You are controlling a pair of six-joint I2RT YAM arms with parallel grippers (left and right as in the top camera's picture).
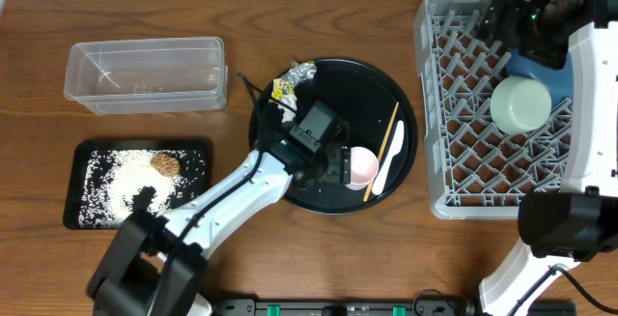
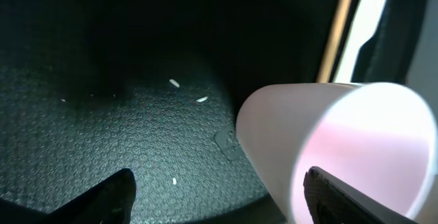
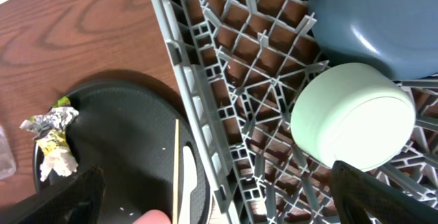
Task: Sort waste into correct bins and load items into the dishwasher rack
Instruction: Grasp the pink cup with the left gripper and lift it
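**Pink cup (image 2: 328, 142) standing upright at the left pincer's fingertips**

The cup is resting on the round black tray (image 1: 386, 89), just ahead of the left pincer (image 2: 220, 186) and over toward its right finger, with the open mouth facing up. The pincer is standing wide and holding nothing. Its right finger is showing across the cup's rim, though contact cannot be told, and its left finger is sitting well apart over bare tray.

The cup is looking small, light and stiff, with a smooth curved wall, so it is probably going to tip or skid if pressed from one side only. The surest hold is likely a pinch on the wall at the rim, one finger inside the mouth and one outside. The chopstick (image 1: 386, 137) and white knife (image 1: 389, 166) are lying just beyond the cup, so a shove may be knocking into them.

The right pincer (image 3: 226, 193) is hanging wide and empty over the dishwasher rack (image 3: 226, 66).
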